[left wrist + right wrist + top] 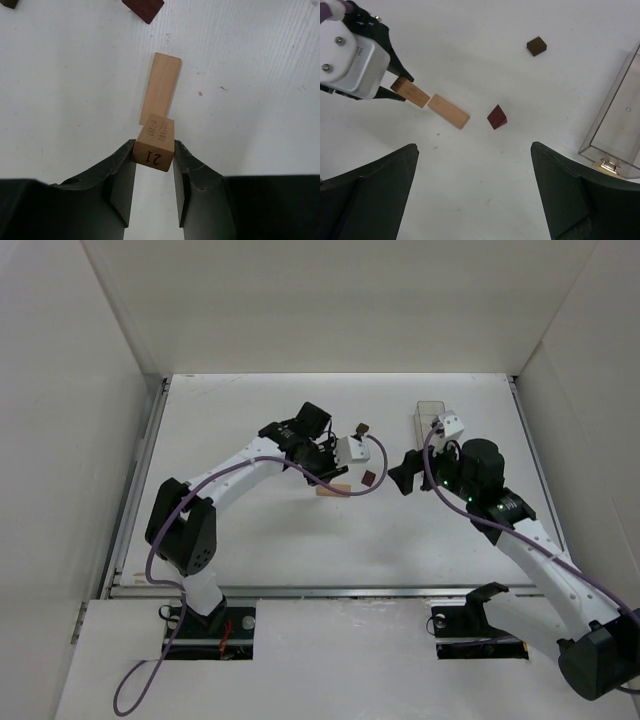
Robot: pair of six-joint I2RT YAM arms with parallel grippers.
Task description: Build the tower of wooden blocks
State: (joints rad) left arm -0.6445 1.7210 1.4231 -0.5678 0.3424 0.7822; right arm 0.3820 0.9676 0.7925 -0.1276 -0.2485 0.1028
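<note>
21 on tan post (156, 135), left hand (153, 152) gripping

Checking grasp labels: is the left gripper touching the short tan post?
Touching. In the left wrist view the left gripper clamps the short tan post between both fingers.

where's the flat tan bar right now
The bar lies flat on the table near the middle of the top view, just ahead of the left gripper holding the post; a reddish cube sits to its right.
</note>
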